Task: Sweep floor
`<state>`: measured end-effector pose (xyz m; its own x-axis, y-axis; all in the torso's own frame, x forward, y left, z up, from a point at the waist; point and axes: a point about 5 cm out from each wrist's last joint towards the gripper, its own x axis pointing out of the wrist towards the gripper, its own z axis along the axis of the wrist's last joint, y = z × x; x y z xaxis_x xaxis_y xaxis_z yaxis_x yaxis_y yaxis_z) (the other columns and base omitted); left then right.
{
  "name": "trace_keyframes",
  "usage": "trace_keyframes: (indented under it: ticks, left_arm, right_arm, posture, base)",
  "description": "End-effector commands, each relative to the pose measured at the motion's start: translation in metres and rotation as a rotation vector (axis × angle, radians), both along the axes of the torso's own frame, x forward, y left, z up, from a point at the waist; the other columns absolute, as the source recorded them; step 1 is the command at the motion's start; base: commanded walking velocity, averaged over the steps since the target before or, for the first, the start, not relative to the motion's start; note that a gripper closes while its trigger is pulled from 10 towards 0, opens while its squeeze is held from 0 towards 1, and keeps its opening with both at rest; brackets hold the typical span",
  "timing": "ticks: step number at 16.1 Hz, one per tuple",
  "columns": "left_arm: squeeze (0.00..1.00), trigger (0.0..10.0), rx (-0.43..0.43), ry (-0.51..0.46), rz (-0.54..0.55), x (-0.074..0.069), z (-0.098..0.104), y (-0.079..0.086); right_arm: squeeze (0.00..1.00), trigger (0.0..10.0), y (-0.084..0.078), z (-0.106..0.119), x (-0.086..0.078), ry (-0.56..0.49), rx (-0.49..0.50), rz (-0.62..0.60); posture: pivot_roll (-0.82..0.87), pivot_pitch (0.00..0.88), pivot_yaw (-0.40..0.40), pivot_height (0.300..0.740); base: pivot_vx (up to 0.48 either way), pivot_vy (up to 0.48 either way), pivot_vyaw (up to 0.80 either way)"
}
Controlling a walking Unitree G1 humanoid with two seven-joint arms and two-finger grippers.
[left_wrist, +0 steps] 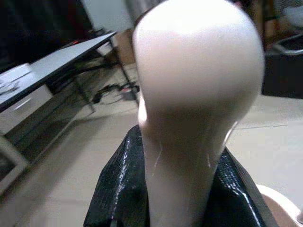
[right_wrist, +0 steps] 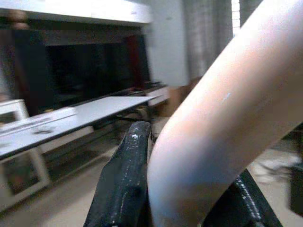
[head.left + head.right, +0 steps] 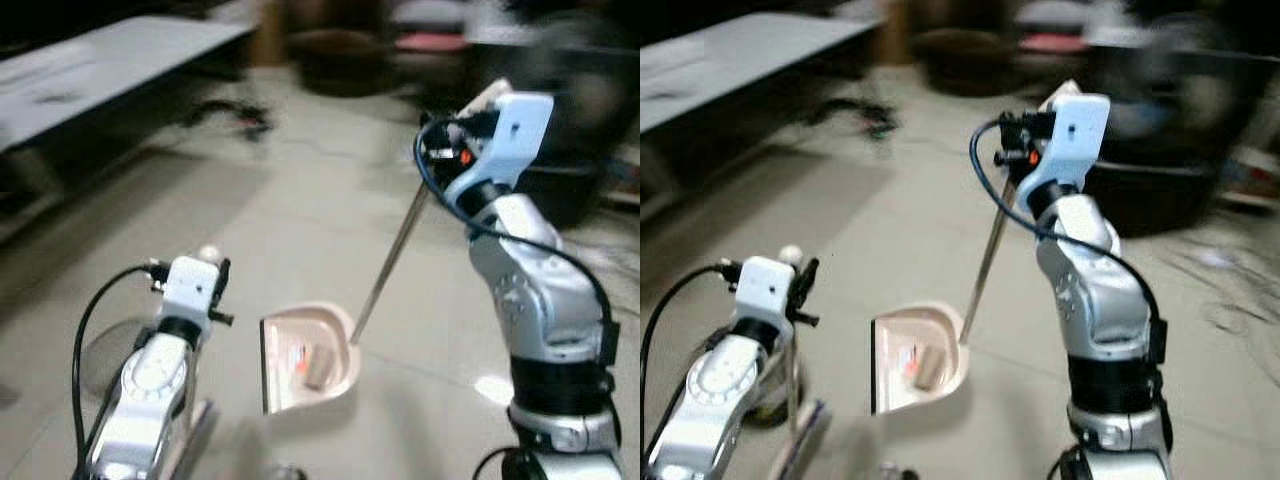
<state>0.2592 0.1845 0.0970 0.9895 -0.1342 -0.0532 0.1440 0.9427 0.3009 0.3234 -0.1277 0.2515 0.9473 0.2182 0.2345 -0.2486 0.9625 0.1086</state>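
Observation:
A cream dustpan point(image 3: 310, 360) hangs just above the tiled floor between my arms, with a brownish scrap point(image 3: 320, 368) and an orange bit inside it. Its thin metal rod point(image 3: 390, 265) slants up to a cream handle point(image 2: 222, 123), and my right gripper point(image 3: 470, 125) is shut on that handle at chest height. Lower on the left, my left gripper point(image 3: 205, 265) is shut on the rounded cream top of the broom handle point(image 1: 199, 94). The black fingers point(image 1: 118, 189) press against both sides of it. The broom's shaft point(image 3: 792, 400) runs down beside my left arm toward the floor.
A low white table point(image 3: 100, 65) stands at the back left, with dark cables point(image 3: 230, 115) on the floor near it. Dark furniture point(image 3: 340, 60) lines the back. A dark bin point(image 3: 565, 190) sits behind my right arm. Open tiles lie ahead of the dustpan.

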Motion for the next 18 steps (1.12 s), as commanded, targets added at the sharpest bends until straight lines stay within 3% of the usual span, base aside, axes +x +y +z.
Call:
trace_keyframes:
  ticks: [1,14,18]
  left_arm:
    - [0.00,10.0,0.030,-0.036,-0.016,0.001,0.007,-0.002]
    - [0.00,10.0,0.032,-0.021,-0.025,-0.005,0.004,-0.004]
    - [0.00,10.0,0.032,-0.027,-0.027,-0.003,0.004,-0.005]
  right_arm:
    - [0.00,10.0,0.006,0.018,-0.002,-0.064,0.031,0.044]
    - [0.00,10.0,0.018,0.035,0.003,-0.100,0.061,0.084]
    - [0.00,10.0,0.012,0.032,0.004,-0.108,0.038,0.024]
  posture:
    - [-0.06,0.000,0.068,0.740]
    - [-0.05,0.000,0.054,0.740]
    - [-0.05,0.000,0.057,0.740]
  base:
    - [0.000,0.000,0.80]
    - [0.000,0.000,0.80]
    - [0.317,0.000,0.00]
